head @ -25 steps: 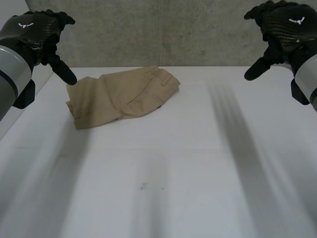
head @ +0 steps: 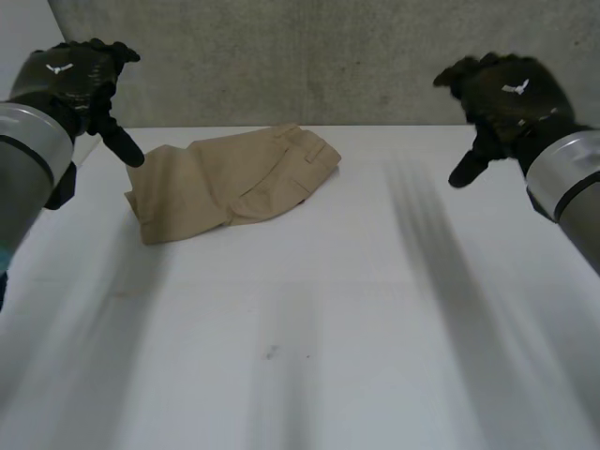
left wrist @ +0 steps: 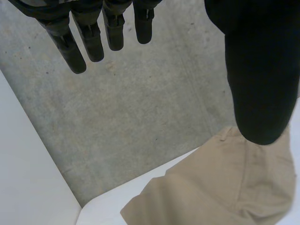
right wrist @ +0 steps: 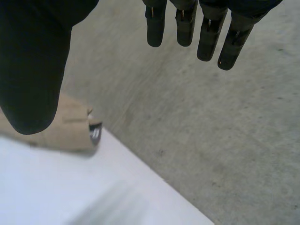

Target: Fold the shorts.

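Both spread, left robot hand (head: 67, 82), right robot hand (head: 506, 96), off shorts (head: 225, 180)

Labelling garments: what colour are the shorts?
Plain tan shorts; clearest in the head view.

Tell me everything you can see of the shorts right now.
The shorts are tan, of a plain woven cloth, lying flat and folded over on themselves at the far left of the white table. What looks like the waistband lies at their right end, with a pocket seam showing. Only the table touches them.
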